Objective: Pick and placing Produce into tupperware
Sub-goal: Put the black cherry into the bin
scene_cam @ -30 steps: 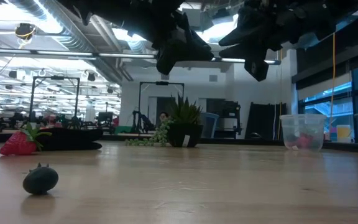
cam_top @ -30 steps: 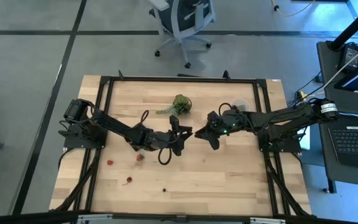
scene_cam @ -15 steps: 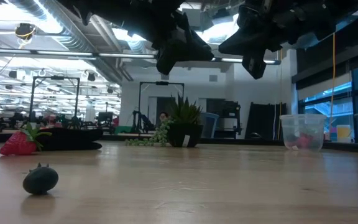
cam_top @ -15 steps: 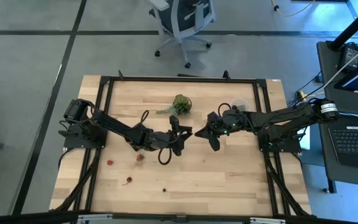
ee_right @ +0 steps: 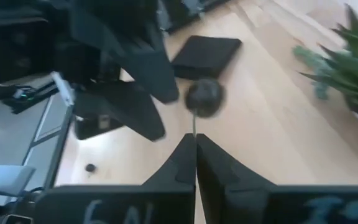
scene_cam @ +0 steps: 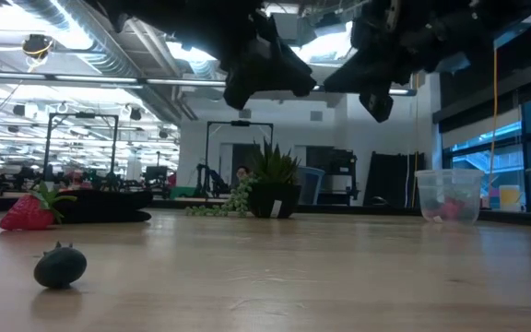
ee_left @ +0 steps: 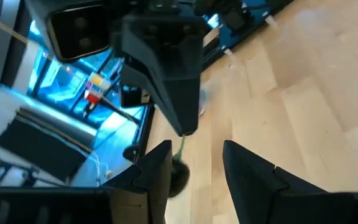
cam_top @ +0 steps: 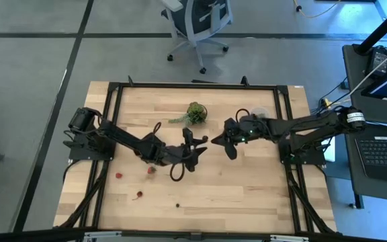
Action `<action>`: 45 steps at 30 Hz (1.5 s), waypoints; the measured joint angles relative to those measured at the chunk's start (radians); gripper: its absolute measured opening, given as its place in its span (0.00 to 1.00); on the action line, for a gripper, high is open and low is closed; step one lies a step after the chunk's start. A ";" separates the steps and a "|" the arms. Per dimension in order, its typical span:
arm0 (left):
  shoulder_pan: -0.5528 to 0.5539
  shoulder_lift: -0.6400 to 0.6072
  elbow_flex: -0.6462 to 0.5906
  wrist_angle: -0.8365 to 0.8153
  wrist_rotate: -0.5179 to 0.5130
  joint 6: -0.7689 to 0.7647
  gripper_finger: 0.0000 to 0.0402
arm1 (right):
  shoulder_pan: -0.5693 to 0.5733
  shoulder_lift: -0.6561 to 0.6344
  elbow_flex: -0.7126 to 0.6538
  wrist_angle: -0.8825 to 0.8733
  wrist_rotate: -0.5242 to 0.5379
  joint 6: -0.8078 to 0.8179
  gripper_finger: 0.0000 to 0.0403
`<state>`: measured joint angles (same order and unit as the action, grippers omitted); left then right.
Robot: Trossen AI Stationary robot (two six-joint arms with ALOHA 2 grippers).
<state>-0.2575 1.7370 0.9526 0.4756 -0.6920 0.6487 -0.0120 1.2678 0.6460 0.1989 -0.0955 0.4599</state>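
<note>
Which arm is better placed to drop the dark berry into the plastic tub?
Right. The right gripper is shut on the stem of the dark berry, and the tub stands beside that arm; the left gripper is open.

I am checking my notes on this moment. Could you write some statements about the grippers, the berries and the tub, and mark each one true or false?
1. The right gripper is shut on the stem of a dark berry. True.
2. The tupperware is empty. False: red pieces lie inside.
3. The left gripper is shut. False: its fingers stand apart.
4. A strawberry lies on the table. True.
</note>
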 joint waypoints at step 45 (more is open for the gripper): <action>0.020 0.000 0.001 -0.243 -0.002 -0.301 0.59 | -0.553 -0.041 0.195 -1.220 0.305 0.000 0.02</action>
<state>-0.2375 1.7370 0.9531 0.2321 -0.6937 0.3477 -0.5647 1.2266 0.8413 -1.0215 0.2099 0.4596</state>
